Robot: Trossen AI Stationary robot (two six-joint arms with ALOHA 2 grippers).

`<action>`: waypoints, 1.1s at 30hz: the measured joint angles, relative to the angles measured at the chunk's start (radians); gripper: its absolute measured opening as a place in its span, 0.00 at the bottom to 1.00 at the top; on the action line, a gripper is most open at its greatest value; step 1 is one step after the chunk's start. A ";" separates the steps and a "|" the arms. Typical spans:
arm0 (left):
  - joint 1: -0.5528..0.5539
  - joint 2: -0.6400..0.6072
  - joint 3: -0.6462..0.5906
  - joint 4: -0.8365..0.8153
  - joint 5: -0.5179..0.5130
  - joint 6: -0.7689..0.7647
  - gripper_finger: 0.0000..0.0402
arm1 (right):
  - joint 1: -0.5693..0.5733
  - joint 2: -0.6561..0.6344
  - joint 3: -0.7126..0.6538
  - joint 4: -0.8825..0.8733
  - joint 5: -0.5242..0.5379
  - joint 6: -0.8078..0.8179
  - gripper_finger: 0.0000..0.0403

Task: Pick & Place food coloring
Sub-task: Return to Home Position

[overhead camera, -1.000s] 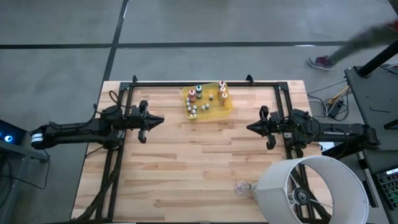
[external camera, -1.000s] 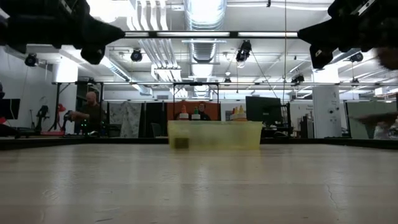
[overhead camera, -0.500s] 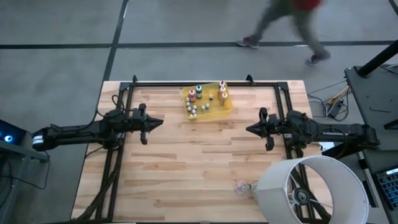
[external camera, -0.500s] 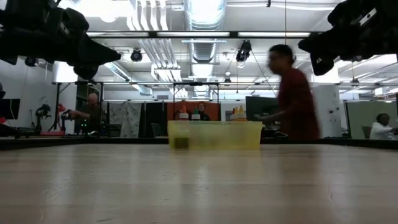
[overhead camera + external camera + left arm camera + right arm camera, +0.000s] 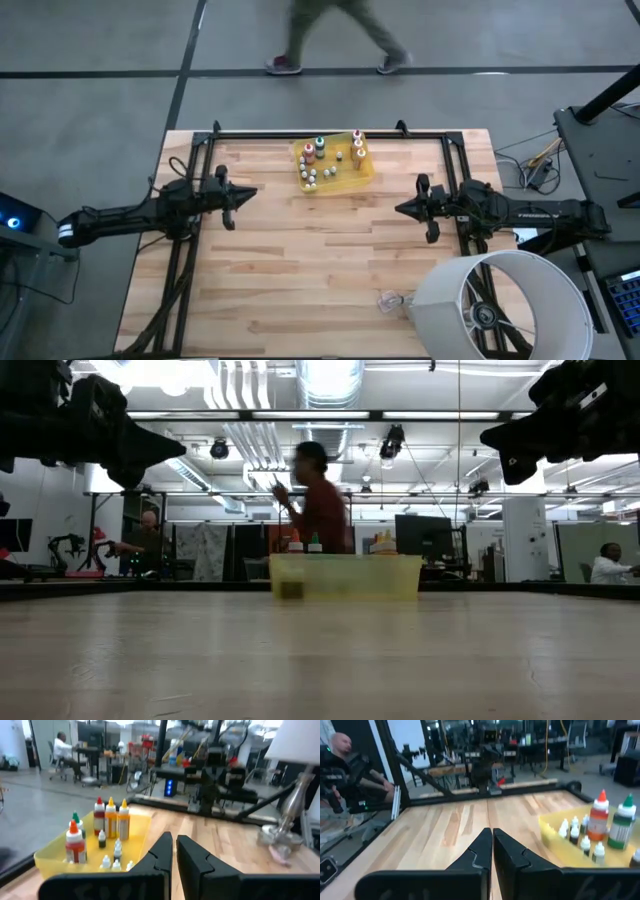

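The food coloring bottles (image 5: 325,165), tiny with red, green, orange, yellow and white caps, stand upright in a translucent yellow tray (image 5: 366,173) near the middle of the table's far edge. The left wrist view shows the bottles (image 5: 110,820) in the tray (image 5: 52,856), and so does the right wrist view, bottles (image 5: 600,820) and tray (image 5: 552,836). My left gripper (image 5: 256,191) hovers above the table, left of the tray, shut and empty. My right gripper (image 5: 398,208) hovers right of the tray, also shut and empty. Both point toward the table's middle.
A lamp with a large white shade (image 5: 500,300) stands at the near right corner, its base and stem clear and glass-like. Black frame rails (image 5: 190,250) run along the table's sides. A person (image 5: 330,30) walks on the floor beyond the far edge.
My left gripper has drawn back a little toward the table's left edge, staying shut. The person beyond the far edge has walked from right to left. The bottles and tray have stayed put.
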 joint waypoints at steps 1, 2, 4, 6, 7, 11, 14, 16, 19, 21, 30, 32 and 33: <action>0.000 -0.008 -0.005 0.008 0.000 0.000 0.00 | 0.000 0.000 -0.007 0.024 0.000 -0.005 0.02; 0.000 -0.016 -0.012 0.020 0.000 0.000 0.00 | 0.000 0.000 -0.012 0.047 0.000 -0.013 0.02; 0.000 -0.036 -0.027 0.028 0.000 0.000 0.00 | 0.000 -0.001 -0.024 0.086 0.000 -0.024 0.02; 0.000 -0.053 -0.036 0.025 0.000 -0.002 0.00 | 0.000 -0.001 -0.033 0.102 0.000 -0.023 0.02; -0.001 -0.061 -0.039 0.026 0.000 -0.002 0.00 | 0.000 -0.001 -0.038 0.105 0.000 -0.017 0.02; -0.001 -0.087 -0.043 0.021 -0.001 0.002 0.00 | 0.000 -0.001 -0.071 0.147 0.000 0.010 0.02; -0.001 -0.095 -0.043 -0.003 -0.002 -0.003 0.00 | 0.000 -0.001 -0.104 0.209 0.000 0.016 0.02; -0.001 -0.095 -0.043 -0.027 -0.002 -0.021 0.00 | 0.000 -0.001 -0.106 0.204 0.001 0.016 0.02; -0.001 -0.095 -0.044 -0.046 -0.002 -0.029 0.00 | 0.000 -0.001 -0.106 0.197 0.001 0.009 0.02; 0.000 -0.095 -0.044 -0.047 -0.002 -0.029 0.00 | 0.000 -0.001 -0.106 0.194 0.002 0.003 0.02; -0.001 -0.095 -0.078 -0.065 -0.004 -0.053 0.00 | 0.000 0.000 -0.106 0.143 0.002 -0.025 0.02; -0.001 -0.098 -0.078 -0.064 -0.001 -0.047 0.00 | 0.000 0.000 -0.106 0.143 0.003 -0.031 0.02; -0.001 -0.099 -0.078 -0.064 -0.001 -0.047 0.00 | 0.000 0.000 -0.106 0.142 0.005 -0.034 0.02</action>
